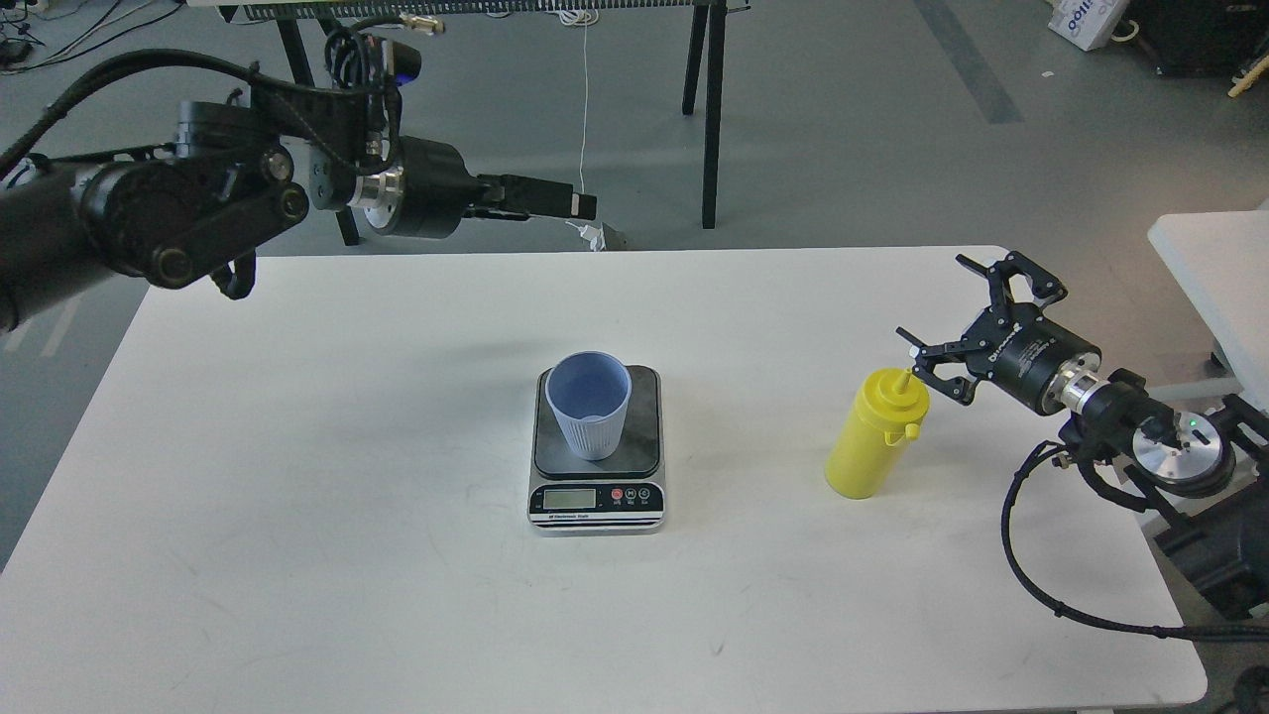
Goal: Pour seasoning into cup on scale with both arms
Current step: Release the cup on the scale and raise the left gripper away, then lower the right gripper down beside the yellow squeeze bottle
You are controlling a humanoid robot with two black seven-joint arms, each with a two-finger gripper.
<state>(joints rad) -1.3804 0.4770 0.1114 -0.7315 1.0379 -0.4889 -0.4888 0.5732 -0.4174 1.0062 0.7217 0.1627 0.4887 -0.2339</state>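
Observation:
The light blue ribbed cup (590, 409) stands upright on the dark platform of the scale (645, 428), at the table's middle. The yellow seasoning bottle (876, 439) stands upright on the table to the right, capped, nozzle up. My right gripper (942, 312) is open just right of the bottle's cap and slightly above it; its lower finger is close to the nozzle tip and holds nothing. My left gripper (560, 201) is high above the table's far edge, well clear of the cup, pointing right, fingers wide open and empty.
The white table (347, 555) carries only the scale and bottle. A second white table (1214, 268) stands at the right. Black table legs (710, 119) and a white cable (583, 129) are on the floor behind.

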